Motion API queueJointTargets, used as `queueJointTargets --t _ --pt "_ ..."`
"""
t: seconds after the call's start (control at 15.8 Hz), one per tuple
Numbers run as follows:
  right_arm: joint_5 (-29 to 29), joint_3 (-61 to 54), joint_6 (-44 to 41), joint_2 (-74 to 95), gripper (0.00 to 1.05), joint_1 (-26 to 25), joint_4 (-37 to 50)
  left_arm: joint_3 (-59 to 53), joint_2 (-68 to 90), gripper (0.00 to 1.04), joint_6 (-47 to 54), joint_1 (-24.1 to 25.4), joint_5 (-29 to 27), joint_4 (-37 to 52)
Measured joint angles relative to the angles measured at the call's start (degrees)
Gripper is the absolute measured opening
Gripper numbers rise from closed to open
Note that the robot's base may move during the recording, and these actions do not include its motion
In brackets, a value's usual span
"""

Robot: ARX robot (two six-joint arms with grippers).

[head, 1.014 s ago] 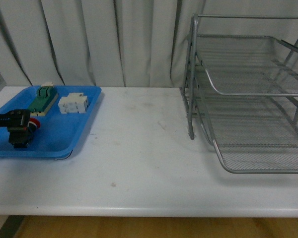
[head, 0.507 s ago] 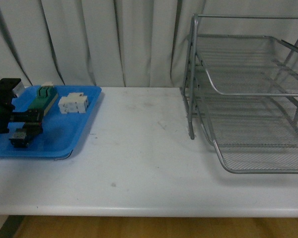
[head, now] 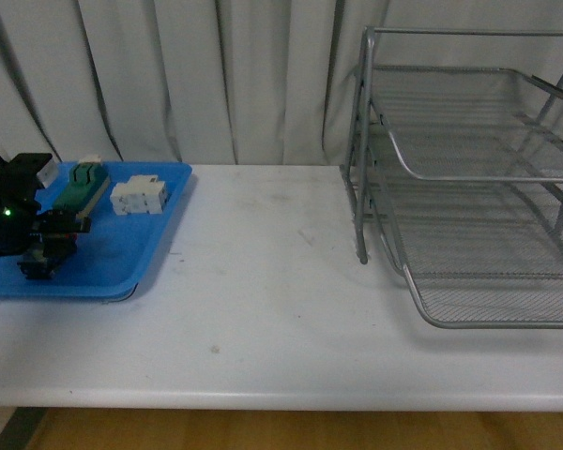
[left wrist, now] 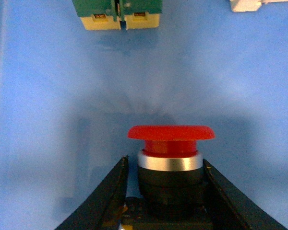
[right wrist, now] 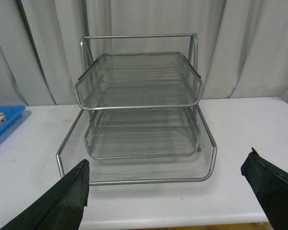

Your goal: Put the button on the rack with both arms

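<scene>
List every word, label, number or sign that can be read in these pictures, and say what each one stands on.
No text can be read in any view.
The green-and-cream component has small dark marks on its cream faces, too small and blurred to read.
The button, the white block, the blue tray and the rack show no lettering.
</scene>
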Motion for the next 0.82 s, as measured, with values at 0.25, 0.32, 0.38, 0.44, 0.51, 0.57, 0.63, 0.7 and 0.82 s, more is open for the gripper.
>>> queueJointTargets --t 0.25,0.32,0.38,0.44,0.51,0.57,0.63,0.7,0.82 --pt "0.0 0.0 0.0 0.0 0.98 0.0 0.0 -19.3 -16.8 0.36 0.0 -2.0 0.9 10.4" --pt "0.0 0.0 0.0 0.0 0.98 0.0 0.0 -25.3 -25.1 0.36 -0.2 -2.4 1.8 12.5" --pt "0.0 0.0 0.0 0.0 0.98 0.0 0.0 -30.3 -32.7 0.36 -0.5 -2.7 2.3 13.3" --pt "0.0 0.0 0.0 0.0 0.98 0.0 0.0 -36.3 -41.6 0.36 -0.7 -2.6 1.9 12.7" --pt "0.0 0.0 0.0 0.0 0.98 0.0 0.0 -42.5 -50.4 0.36 -1.1 -2.7 1.4 10.0" --pt "0.0 0.0 0.0 0.0 0.98 0.0 0.0 -48.6 -59.5 0.36 -1.2 -3.4 -0.8 5.8" --pt "0.0 0.0 0.0 0.0 0.98 0.0 0.0 -53.3 -67.7 0.36 -1.3 -4.8 -2.5 1.6" --pt "0.0 0.0 0.0 0.0 0.98 0.0 0.0 -57.7 -77.1 0.36 -1.1 -7.3 -4.2 -2.4" --pt "0.0 0.0 0.0 0.0 0.98 0.0 0.0 -58.1 -82.8 0.36 -1.0 -7.6 -4.5 -1.5"
